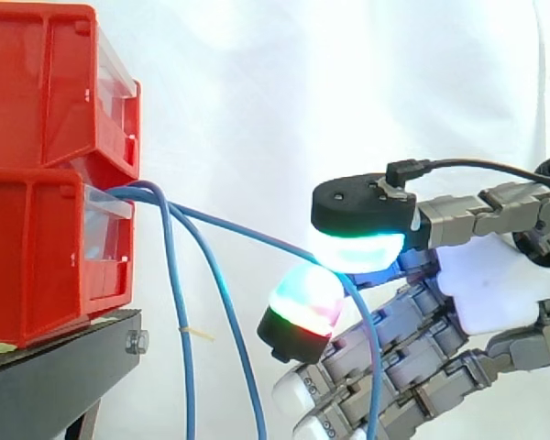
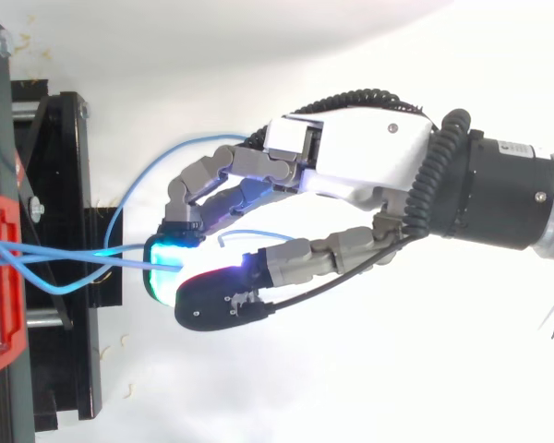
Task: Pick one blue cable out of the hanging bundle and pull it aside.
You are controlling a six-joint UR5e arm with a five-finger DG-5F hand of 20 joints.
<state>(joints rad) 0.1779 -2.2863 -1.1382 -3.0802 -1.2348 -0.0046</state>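
Several blue cables come out of the lower red bin (image 1: pixel 37 261) and hang down. One blue cable (image 1: pixel 247 234) is drawn off to the right, away from the other hanging strands (image 1: pixel 179 302). It runs taut from the bin mouth into my hand (image 1: pixel 486 293), then drops past the curled fingers. The hand is shut on it, pinching it between a cyan-glowing pad (image 1: pixel 362 249) above and a red-and-green-glowing pad (image 1: pixel 302 302) below. From above, the same cable (image 2: pixel 102 266) reaches the pads, and the hand (image 2: pixel 369 157) lies to the right of the bins.
Two red bins are stacked at the left, the upper bin (image 1: pixel 37 92) over the lower one, on a black stand (image 1: pixel 64 367). A loop of blue cable (image 2: pixel 148 171) arcs beside the fingers in the top view. A white curtain hangs behind.
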